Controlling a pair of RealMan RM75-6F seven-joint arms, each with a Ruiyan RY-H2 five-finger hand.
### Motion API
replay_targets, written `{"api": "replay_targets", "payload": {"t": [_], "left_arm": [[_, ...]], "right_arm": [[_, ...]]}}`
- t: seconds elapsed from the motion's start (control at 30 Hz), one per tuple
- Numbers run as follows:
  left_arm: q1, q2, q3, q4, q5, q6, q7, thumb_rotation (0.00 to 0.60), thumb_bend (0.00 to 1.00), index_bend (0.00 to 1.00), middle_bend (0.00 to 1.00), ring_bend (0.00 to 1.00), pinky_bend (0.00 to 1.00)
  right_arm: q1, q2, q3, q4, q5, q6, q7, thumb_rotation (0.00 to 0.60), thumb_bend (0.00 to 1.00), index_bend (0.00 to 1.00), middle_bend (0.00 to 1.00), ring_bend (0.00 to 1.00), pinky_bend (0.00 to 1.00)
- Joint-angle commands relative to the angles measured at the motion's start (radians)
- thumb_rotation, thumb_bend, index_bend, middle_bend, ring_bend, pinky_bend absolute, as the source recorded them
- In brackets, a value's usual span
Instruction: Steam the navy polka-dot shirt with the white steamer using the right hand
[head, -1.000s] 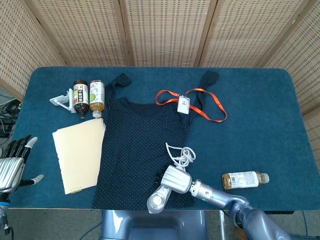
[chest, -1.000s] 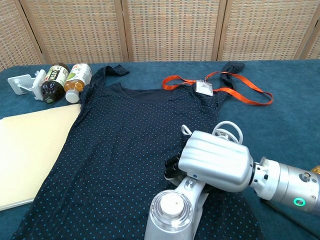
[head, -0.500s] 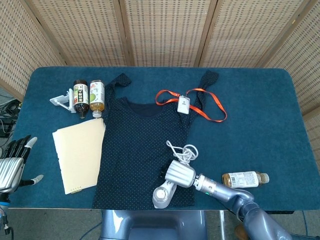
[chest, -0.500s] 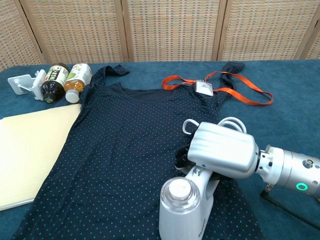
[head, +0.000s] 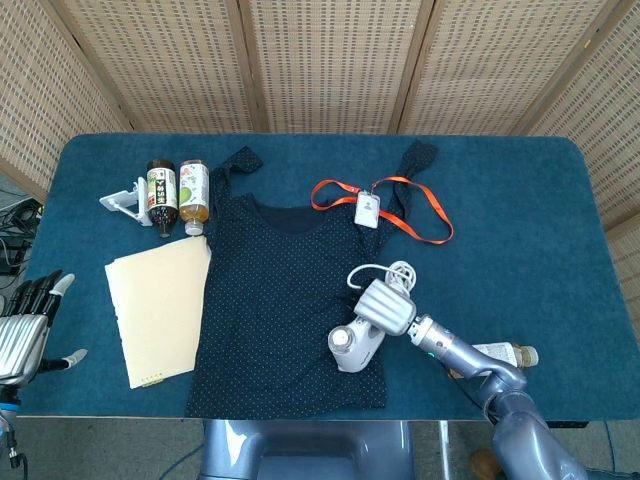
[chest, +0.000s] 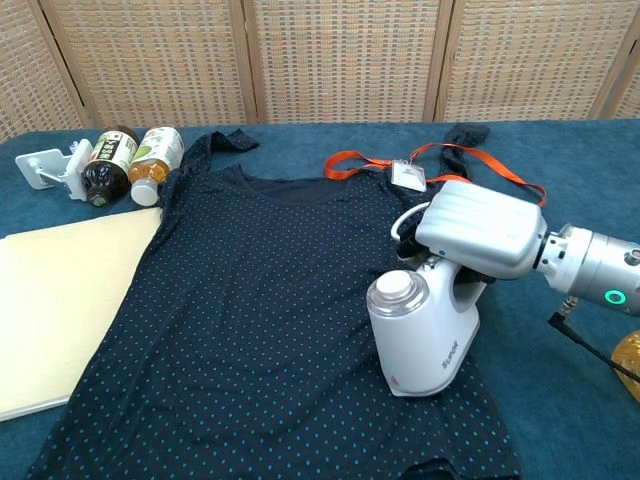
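Mid-task: right hand gripping white steamer on navy polka-dot shirt lower right, most fabric left to steam; left hand empty, fingers apart.

The right arm reaches in from the lower right corner, forearm angled up and to the left, a green light glowing on the wrist in the chest view. The right hand is turned back-side up, its silver shell facing the camera, dark fingers wrapped under around the white steamer handle. Over at the far left edge, the left hand hangs low off the tabletop, fingers spread apart and pointing up, thumb out to the side, holding nothing.
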Motion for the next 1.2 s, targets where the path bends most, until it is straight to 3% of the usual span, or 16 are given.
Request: {"api": "replay_targets", "payload": {"t": [0.03,0.27,0.43,0.8,1.03,1.2], "left_arm": [[-0.003,0.001,-0.003,0.002,-0.007,-0.007,-0.004,0.600,0.00,0.00,0.00,0.00,0.00],[-0.009,0.008,-0.014,0.009,-0.028,-0.017,-0.025,0.600,0.00,0.00,0.00,0.00,0.00],[-0.008,0.015,-0.019,0.018,-0.044,-0.023,-0.048,0.600,0.00,0.00,0.00,0.00,0.00],[-0.006,0.021,-0.026,0.039,-0.080,-0.041,-0.085,0.600,0.00,0.00,0.00,0.00,0.00],[-0.010,0.019,-0.027,0.040,-0.068,-0.040,-0.089,0.600,0.00,0.00,0.00,0.00,0.00],[-0.009,0.021,-0.026,0.040,-0.068,-0.039,-0.092,0.600,0.00,0.00,0.00,0.00,0.00]], "right_arm": [[0.048,0.006,0.048,-0.009,0.040,0.013,0.005,0.600,1.00,0.86,0.70,0.80,1.00],[0.149,-0.012,0.141,-0.032,0.122,-0.070,-0.037,0.600,1.00,0.86,0.70,0.80,1.00],[0.189,-0.041,0.169,-0.033,0.152,-0.143,-0.078,0.600,1.00,0.86,0.70,0.80,1.00],[0.203,-0.117,0.178,-0.015,0.178,-0.255,-0.106,0.600,1.00,0.86,0.70,0.80,1.00],[0.180,-0.169,0.166,-0.035,0.174,-0.248,-0.075,0.600,1.00,0.86,0.70,0.80,1.00],[0.170,-0.193,0.123,-0.060,0.132,-0.203,-0.050,0.600,1.00,0.86,0.70,0.80,1.00]]}}
